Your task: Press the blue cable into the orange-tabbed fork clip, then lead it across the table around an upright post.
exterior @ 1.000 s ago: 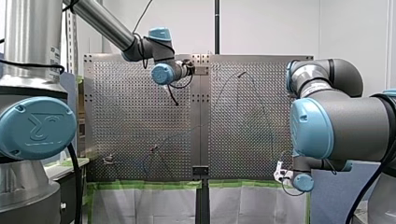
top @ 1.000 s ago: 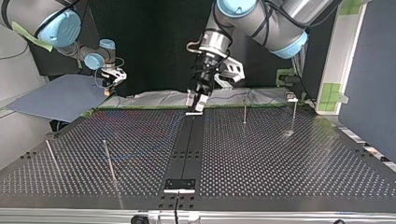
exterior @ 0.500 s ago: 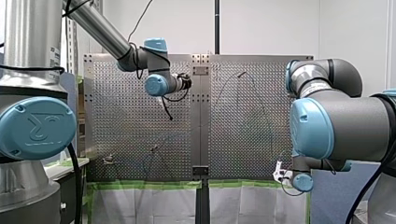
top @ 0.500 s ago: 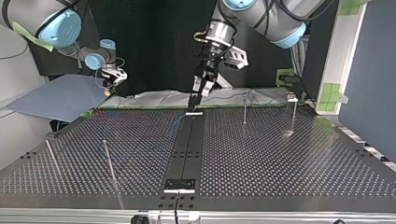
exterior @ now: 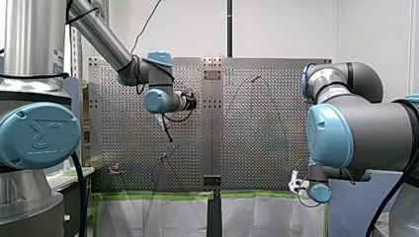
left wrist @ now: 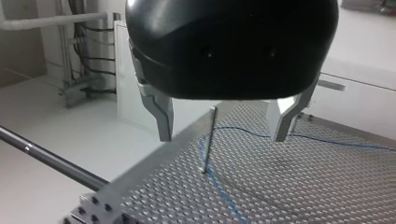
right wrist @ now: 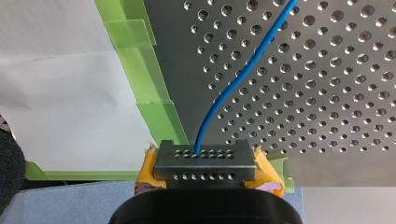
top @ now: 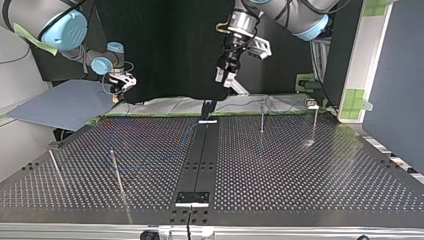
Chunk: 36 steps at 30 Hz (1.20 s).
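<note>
- Metal table (top: 300, 170), perforated all over, carries everything else.
- My left gripper (left wrist: 223, 137) hangs above the table near its far edge, with its metal fingers spread wide (an upright post shows below the gap).
- My right gripper (right wrist: 205, 161) sits just off the table's edge, beside green tape, its yellow pads pinching the blue cable (right wrist: 243, 74).
- From that pinch the cable runs out over the table's holes and lies slack on the table.
- Several thin posts stand upright on the table, and the cable passes close by the foot of one.
</note>
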Motion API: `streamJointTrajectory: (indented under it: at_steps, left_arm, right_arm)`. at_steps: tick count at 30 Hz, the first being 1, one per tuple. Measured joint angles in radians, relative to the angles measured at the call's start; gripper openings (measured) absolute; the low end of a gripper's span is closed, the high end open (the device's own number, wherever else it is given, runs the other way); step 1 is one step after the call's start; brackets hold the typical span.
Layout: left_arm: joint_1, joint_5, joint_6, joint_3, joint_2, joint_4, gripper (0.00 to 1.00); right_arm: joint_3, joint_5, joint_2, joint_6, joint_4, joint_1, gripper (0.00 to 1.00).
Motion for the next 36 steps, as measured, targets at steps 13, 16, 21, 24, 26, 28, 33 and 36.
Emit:
streamJointTrajectory:
  at_steps: [13, 16, 21, 24, 26, 28, 33, 36]
  left_arm:
    - [0.011, -0.001, 0.021, -0.110, 0.000, 0.022, 0.99]
    - [0.015, -0.011, 0.043, -0.134, -0.006, 0.045, 0.99]
    - [0.018, -0.046, 0.084, -0.175, -0.037, 0.085, 0.99]
    - [0.018, -0.065, 0.112, -0.203, -0.065, 0.113, 0.99]
    - [0.018, -0.067, 0.128, -0.219, -0.080, 0.129, 0.99]
    - [0.018, -0.065, 0.147, -0.238, -0.100, 0.149, 0.99]
    - [0.018, -0.059, 0.176, -0.252, -0.129, 0.178, 0.99]
    - [0.018, -0.059, 0.180, -0.253, -0.133, 0.181, 0.99]
  right_arm:
    - [0.000, -0.008, 0.000, 0.000, 0.002, 0.000, 0.00]
    - [0.000, -0.012, 0.000, 0.000, 0.003, 0.001, 0.00]
    - [0.000, -0.028, 0.000, 0.000, 0.004, 0.001, 0.00]
    - [0.000, -0.032, 0.000, -0.001, 0.004, 0.001, 0.00]
    - [0.000, -0.033, 0.000, -0.001, 0.005, 0.001, 0.00]
    - [0.000, -0.033, 0.000, -0.001, 0.007, 0.001, 0.00]
    - [0.000, -0.032, 0.000, -0.002, 0.008, 0.002, 0.00]
    - [0.000, -0.032, 0.000, -0.002, 0.008, 0.002, 0.00]
